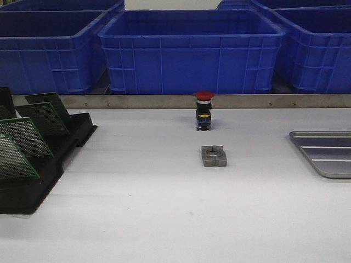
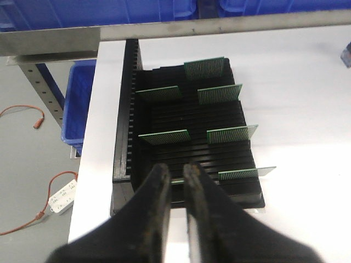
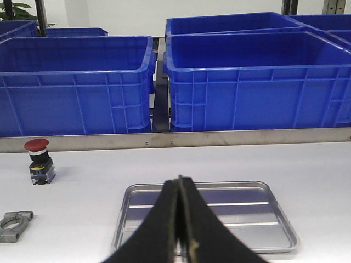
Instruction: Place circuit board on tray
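Note:
Several green circuit boards (image 2: 164,136) stand in the slots of a black rack (image 2: 186,115), which sits at the table's left edge in the front view (image 1: 33,186). My left gripper (image 2: 175,170) hovers over the rack's near end with a narrow gap between its fingers and holds nothing; a green board edge shows just beyond its tips. The silver-grey ribbed tray (image 3: 263,219) lies empty at the right edge of the front view (image 1: 323,153). My right gripper (image 3: 180,181) is shut and empty above the tray's near side. Neither gripper shows in the front view.
A red-capped push-button switch (image 1: 204,111) stands mid-table, with a grey metal clamp block (image 1: 214,155) in front of it. Blue plastic bins (image 1: 189,52) line the back behind a metal rail (image 1: 164,101). Another blue bin (image 2: 82,104) and cables lie on the floor left of the table.

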